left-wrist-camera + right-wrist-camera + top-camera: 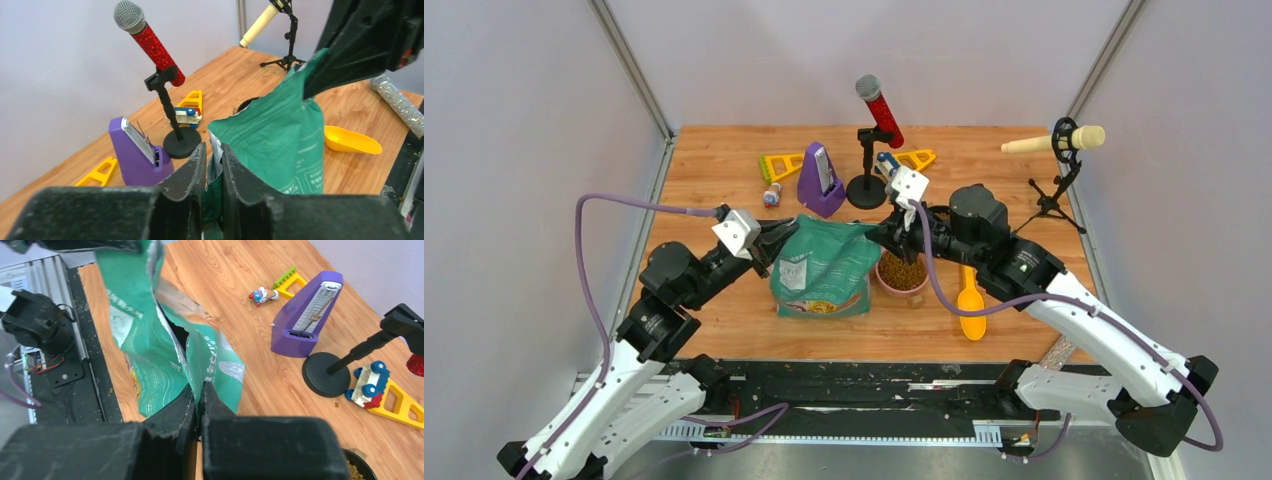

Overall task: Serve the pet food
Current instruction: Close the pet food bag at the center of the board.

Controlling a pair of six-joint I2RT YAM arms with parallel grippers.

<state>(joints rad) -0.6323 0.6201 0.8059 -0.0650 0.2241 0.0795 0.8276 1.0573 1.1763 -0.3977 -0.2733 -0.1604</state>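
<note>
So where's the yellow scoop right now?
In the top view, the yellow scoop lies on the table right of centre, just beside the bowl of kibble.

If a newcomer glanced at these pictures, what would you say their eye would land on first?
Most likely the teal-green bag in the middle of the table, held up between the left gripper and the right gripper, each pinching a top edge. Just to its right sits a bowl of brown kibble, and behind them a glittery red microphone stands on a black stand.
</note>
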